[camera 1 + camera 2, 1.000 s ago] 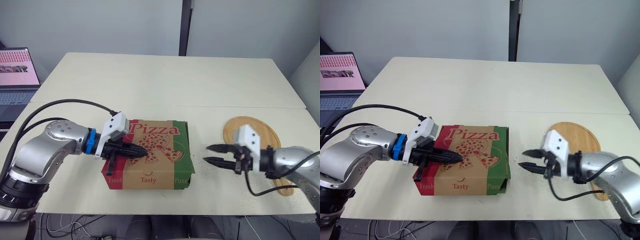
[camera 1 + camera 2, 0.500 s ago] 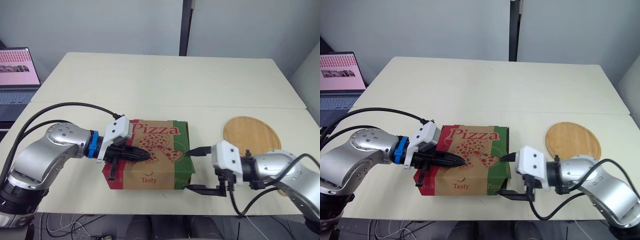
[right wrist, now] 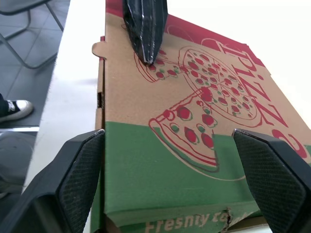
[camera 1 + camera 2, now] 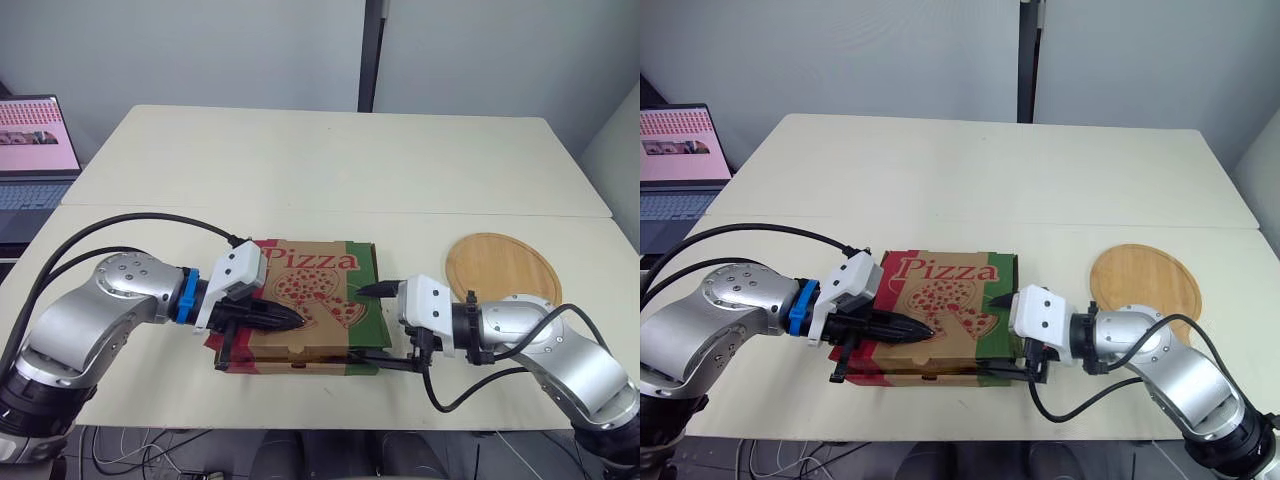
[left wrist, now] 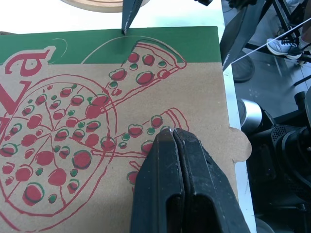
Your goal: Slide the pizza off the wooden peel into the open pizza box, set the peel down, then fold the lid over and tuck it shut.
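**Q:** Where do the task's things lie?

**A:** The pizza box [image 4: 310,300] sits near the front edge of the table [image 4: 330,160], with its printed lid [image 5: 97,97] lying down over it. A rounded tab [image 5: 239,147] on the lid's front edge sticks out flat past the box. The wooden peel [image 4: 505,270] lies flat on the table to the right of the box, apart from it.

**Q:** How do the grippers stand?

**A:** The left gripper [image 4: 298,322] has its two black fingers pressed together, tips resting on the lid near the front edge. The right gripper [image 4: 370,326] has its fingers spread wide apart. They straddle the green right-hand side of the box, one over the middle of the green strip and one along the front.

**Q:** Anything else?

**A:** A laptop [image 4: 35,150] stands off the table's left edge.
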Controlling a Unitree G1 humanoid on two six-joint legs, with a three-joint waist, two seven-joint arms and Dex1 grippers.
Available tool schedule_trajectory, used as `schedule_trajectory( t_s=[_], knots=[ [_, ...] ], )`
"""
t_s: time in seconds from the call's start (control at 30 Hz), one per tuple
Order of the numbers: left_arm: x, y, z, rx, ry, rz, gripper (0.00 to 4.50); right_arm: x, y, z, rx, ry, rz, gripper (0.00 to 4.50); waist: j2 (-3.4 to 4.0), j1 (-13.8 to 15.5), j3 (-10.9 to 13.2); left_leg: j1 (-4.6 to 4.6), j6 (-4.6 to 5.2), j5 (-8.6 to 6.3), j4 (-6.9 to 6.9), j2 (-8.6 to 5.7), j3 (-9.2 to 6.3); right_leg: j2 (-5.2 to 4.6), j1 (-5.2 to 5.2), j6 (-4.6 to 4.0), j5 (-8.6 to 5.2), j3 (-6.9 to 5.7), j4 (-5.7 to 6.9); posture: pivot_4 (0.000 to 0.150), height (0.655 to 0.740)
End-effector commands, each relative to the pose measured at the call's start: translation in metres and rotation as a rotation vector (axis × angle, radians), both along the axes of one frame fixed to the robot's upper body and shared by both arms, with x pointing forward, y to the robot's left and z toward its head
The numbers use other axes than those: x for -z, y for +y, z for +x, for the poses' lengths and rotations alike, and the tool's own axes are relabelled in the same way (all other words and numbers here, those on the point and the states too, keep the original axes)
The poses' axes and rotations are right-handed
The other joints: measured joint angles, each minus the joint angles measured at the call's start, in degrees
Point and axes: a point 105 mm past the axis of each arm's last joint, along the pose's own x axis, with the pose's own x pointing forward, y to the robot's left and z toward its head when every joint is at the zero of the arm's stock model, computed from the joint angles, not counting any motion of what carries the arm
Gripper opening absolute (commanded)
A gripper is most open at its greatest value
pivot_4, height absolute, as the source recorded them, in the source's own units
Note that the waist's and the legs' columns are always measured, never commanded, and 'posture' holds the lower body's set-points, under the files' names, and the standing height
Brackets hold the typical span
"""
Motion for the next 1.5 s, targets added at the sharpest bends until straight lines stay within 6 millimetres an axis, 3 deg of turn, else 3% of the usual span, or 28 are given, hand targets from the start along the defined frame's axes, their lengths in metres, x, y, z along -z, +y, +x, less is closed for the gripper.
schedule_trajectory(
  t_s=[0.03,0.27,0.7,0.87,1.1,1.33,1.5],
  knots=[
    [0.001,0.004,-0.002,0.005,-0.022,0.031,0.00,-0.008,0.000,0.004,0.020,-0.046,0.014,4.45,0.00,-0.02,0.00,0.00,0.00,0.00,0.00,0.00,0.00,0.00,0.00,0.00,0.00,0.00,0.01,0.150,0.7332],
    [0.006,0.009,0.002,-0.019,-0.036,0.049,0.00,-0.012,-0.003,-0.003,0.025,-0.038,0.025,4.45,0.00,-0.01,-0.01,0.01,0.00,0.00,0.00,0.00,0.00,0.00,0.00,0.00,0.00,0.00,0.03,0.150,0.7332],
    [0.011,0.012,0.005,-0.051,-0.057,0.052,0.00,-0.026,-0.043,-0.016,0.053,0.072,0.065,4.45,-0.02,-0.03,-0.04,0.10,0.00,0.00,0.00,-0.02,0.03,-0.01,0.02,0.00,0.00,0.04,0.19,0.150,0.7332],
    [0.003,0.010,0.008,-0.052,-0.065,0.031,0.00,-0.017,-0.030,-0.031,-0.041,0.088,0.032,4.45,-0.02,-0.06,-0.05,0.11,0.00,0.00,0.00,-0.01,0.03,0.00,0.02,-0.01,-0.01,0.04,0.21,0.150,0.7332],
    [0.000,0.006,0.002,-0.024,-0.064,0.024,0.00,-0.004,-0.008,-0.016,0.004,0.018,0.047,4.45,-0.03,-0.05,-0.05,0.10,0.00,0.00,0.02,-0.02,0.01,0.01,0.01,-0.01,-0.01,0.03,0.24,0.150,0.7332],
    [-0.001,0.002,-0.007,0.003,-0.044,0.017,0.00,-0.003,0.000,0.000,0.074,-0.072,0.071,4.45,-0.02,-0.09,-0.04,0.10,0.00,0.00,0.03,-0.01,0.02,0.01,0.00,-0.01,-0.01,0.03,0.26,0.150,0.7332],
    [0.003,0.004,-0.010,0.017,-0.035,0.034,0.00,0.000,0.001,0.001,0.094,-0.078,0.082,4.45,-0.03,-0.06,-0.05,0.11,0.00,0.00,0.03,-0.01,0.03,0.01,-0.01,-0.02,-0.02,0.04,0.29,0.150,0.7332]
  ],
)
